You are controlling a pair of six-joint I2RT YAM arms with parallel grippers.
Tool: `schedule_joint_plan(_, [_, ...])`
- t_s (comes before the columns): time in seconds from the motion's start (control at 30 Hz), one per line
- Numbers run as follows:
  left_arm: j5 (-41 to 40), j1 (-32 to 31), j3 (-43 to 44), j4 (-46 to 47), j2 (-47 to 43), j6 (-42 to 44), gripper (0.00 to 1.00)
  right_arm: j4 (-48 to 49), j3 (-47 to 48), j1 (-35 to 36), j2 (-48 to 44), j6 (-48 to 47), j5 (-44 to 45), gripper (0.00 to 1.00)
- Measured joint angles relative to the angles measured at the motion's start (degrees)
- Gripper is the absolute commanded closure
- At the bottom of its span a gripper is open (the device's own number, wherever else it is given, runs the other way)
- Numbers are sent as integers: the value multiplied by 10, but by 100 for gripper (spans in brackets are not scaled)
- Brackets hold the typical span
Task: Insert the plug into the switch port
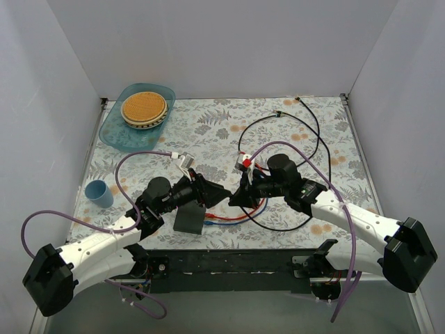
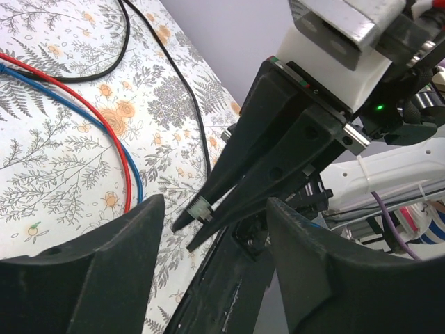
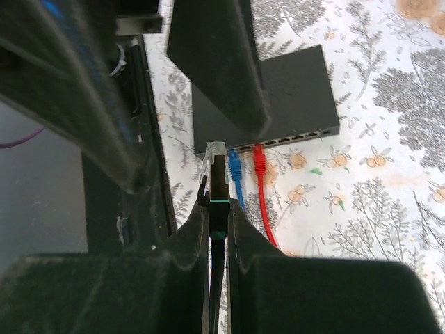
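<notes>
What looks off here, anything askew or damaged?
Nothing damaged or spilled. Only the plug is outside any port: pinched in the right gripper, short of the switch, where blue cable and red cable sit plugged in.

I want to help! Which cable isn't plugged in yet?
The black one, pinched in the right gripper; red and blue already sit in the switch.

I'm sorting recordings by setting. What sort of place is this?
Probably a robot test booth: plain white walls enclose a table with floral cover, where a black switch and loose cables lie.
</notes>
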Motion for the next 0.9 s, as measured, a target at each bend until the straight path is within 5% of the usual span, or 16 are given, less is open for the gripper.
schedule_joint_plan(0.27, [20, 0, 0, 17, 10, 9, 66, 1, 11, 0, 0, -1, -66, 99])
schedule_joint_plan(0.6, [56, 0, 0, 36, 31, 13, 71, 2, 11, 0, 0, 1, -83, 99])
schedule_joint_plan(0.77, [69, 0, 0, 45, 39, 12, 100, 2, 11, 0, 0, 4, -82, 99])
schedule_joint_plan(0.9, [64, 0, 2, 41, 37, 9, 100, -3, 13, 0, 0, 12, -78, 69])
